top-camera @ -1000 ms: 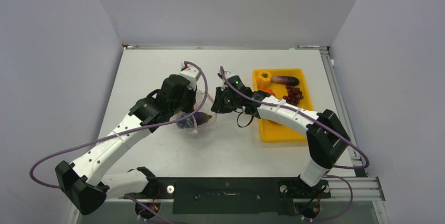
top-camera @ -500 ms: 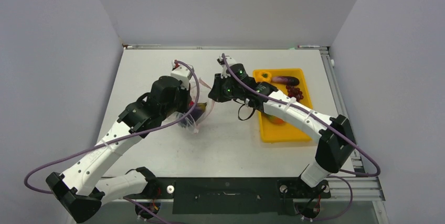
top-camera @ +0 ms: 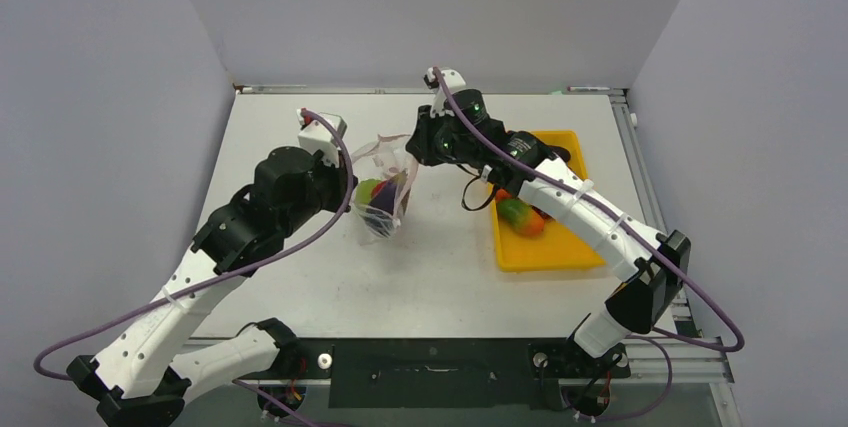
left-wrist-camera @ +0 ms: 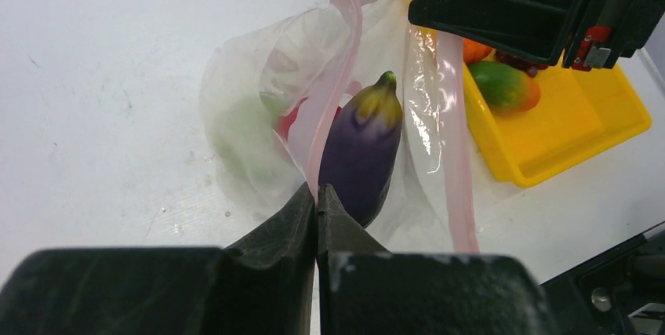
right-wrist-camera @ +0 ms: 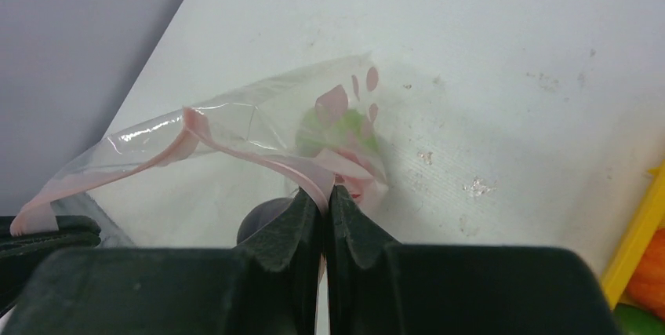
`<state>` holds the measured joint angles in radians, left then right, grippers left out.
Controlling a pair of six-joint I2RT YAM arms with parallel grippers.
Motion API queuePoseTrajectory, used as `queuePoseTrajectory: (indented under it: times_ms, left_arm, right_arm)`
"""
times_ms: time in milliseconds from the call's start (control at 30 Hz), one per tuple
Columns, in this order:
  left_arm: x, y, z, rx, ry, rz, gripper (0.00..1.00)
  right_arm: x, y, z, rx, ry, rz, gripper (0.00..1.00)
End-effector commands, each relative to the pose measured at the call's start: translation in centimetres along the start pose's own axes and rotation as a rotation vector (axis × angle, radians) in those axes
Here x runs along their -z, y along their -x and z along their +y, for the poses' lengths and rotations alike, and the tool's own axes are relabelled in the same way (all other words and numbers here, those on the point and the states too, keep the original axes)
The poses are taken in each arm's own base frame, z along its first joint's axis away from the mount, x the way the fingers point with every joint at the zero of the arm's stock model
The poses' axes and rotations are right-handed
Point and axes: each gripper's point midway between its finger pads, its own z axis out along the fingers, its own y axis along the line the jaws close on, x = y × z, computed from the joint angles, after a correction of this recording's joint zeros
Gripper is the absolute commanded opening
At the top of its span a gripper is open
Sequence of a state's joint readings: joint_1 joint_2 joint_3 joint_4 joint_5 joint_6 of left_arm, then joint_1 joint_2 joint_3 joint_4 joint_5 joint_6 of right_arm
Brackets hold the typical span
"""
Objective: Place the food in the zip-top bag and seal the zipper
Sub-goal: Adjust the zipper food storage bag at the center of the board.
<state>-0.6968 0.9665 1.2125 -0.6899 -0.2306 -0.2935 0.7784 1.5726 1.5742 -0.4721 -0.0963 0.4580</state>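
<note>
Jaws pinching zipper (left-wrist-camera: 323,111) both sides, bag (top-camera: 390,162) between

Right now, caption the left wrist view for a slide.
Left pincer pinches the pink zipper; eggplant sits in the bag.

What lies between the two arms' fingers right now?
The clear bag, each side of its mouth pinched by the left fingers and right fingers, an eggplant inside; clearest in the left wrist view.

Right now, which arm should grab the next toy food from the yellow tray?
Probably the right. Both pinch the zipper of the zip-top bag, but the right gripper hangs nearer the yellow tray, where a green-orange piece lies. The left gripper sits across the bag, farther away.
</note>
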Motion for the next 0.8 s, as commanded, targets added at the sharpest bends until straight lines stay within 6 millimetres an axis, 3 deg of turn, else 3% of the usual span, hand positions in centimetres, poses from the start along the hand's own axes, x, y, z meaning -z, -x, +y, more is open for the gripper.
queuePoseTrajectory:
  times_ms: [0,133,233,400,533,600,667,767]
  left_arm:
    - [3.2,5.0,-1.7,0.070,-0.094,-0.145,0.00]
    - [4.2,6.3,-2.4,0.091,-0.129,-0.165,0.00]
    - [3.9,6.1,-2.9,0.115,-0.148,-0.155,0.00]
    - [1.3,3.2,-2.7,0.170,-0.124,-0.108,0.00]
    - [-2.9,-2.6,-3.0,0.258,-0.123,-0.003,0.00]
    - [-4.7,-5.7,-2.7,0.284,-0.098,0.059,0.00]
    - [-5.4,-6.7,-2.5,0.287,-0.087,0.077,0.00]
    - [-4.8,-5.1,-2.7,0.269,-0.099,0.049,0.00]
  right_arm:
    - [4.6,6.8,1.0,0.065,-0.019,-0.159,0.05]
    - [5.7,8.5,1.2,0.098,-0.042,-0.172,0.05]
    - [5.5,8.3,1.0,0.104,-0.048,-0.158,0.05]
    - [3.2,4.2,-0.7,0.088,-0.074,-0.086,0.05]
    - [0.5,-2.7,-4.2,0.053,-0.135,0.042,0.05]
    - [0.0,-4.5,-5.2,0.037,-0.153,0.070,0.05]
    - [0.1,-4.9,-5.5,0.034,-0.155,0.071,0.05]
    - [0.9,-3.1,-4.8,0.040,-0.142,0.035,0.05]
